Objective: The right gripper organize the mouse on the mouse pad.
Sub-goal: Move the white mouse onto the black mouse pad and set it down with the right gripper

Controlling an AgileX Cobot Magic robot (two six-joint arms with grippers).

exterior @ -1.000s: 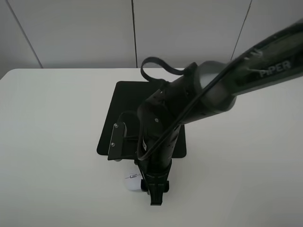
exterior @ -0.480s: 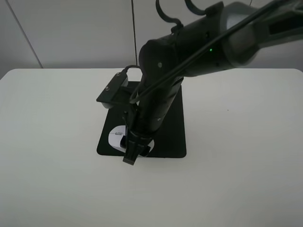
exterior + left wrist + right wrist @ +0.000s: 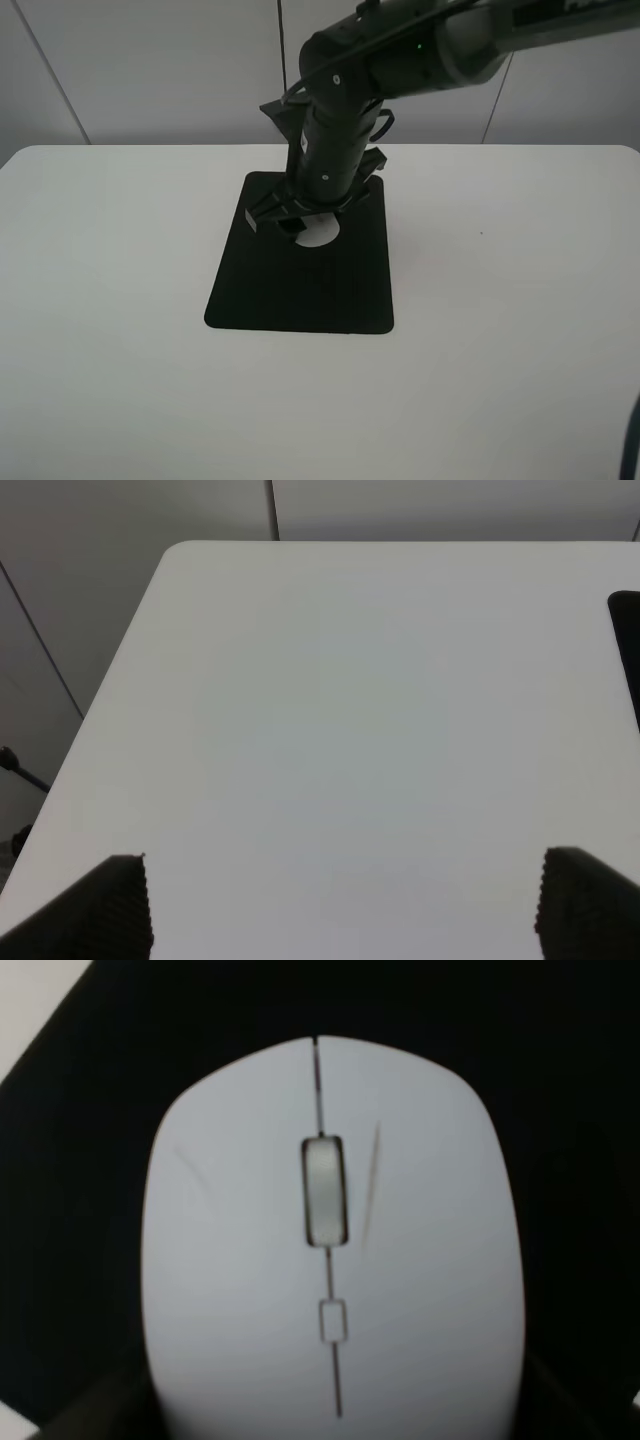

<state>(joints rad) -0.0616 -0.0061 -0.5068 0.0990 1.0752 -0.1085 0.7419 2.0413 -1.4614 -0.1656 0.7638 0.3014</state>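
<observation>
The white mouse (image 3: 320, 237) is over the far half of the black mouse pad (image 3: 300, 295), mostly hidden under my right arm. My right gripper (image 3: 308, 226) is shut on it from above. In the right wrist view the mouse (image 3: 330, 1250) fills the frame, grey scroll wheel facing up, with the pad (image 3: 90, 1110) dark behind it and a finger (image 3: 85, 1415) at its side. I cannot tell whether the mouse touches the pad. My left gripper (image 3: 345, 905) is open and empty over bare table, out of the exterior view.
The white table (image 3: 120, 250) surrounds the pad on all sides. A grey panelled wall (image 3: 150, 70) stands behind the table's far edge. The pad's edge (image 3: 628, 650) shows at the side of the left wrist view.
My right gripper has carried the mouse from the table in front of the pad, over the pad's near edge, to the pad's far half.
</observation>
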